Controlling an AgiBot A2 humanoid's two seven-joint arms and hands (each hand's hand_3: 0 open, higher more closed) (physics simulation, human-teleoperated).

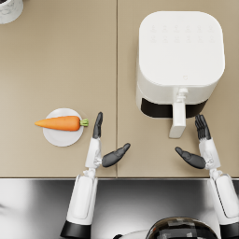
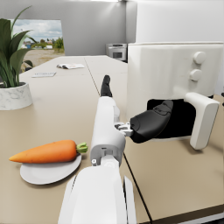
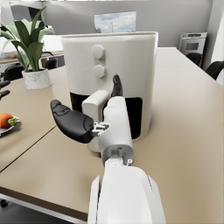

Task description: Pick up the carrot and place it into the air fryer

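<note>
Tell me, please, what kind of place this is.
Probably a home kitchen: a white air fryer stands on a beige countertop, an orange carrot lies on a small white plate.

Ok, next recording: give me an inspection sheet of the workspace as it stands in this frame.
Surface: beige table with a seam running away from the robot; dark strip along its near edge.
Job's things: carrot lies on a small white plate, leafy end toward the air fryer. The air fryer is white, its handle facing the robot; whether the drawer is fully pushed in, cannot tell.
Clutter: potted plant in a white pot at the far left; papers farther back.
Hands: left hand open, beside the plate, touching nothing; right hand open, near the handle, apart from it.
Cables: nothing seen.
Surroundings: grey walls, a window, an oven behind.
</note>
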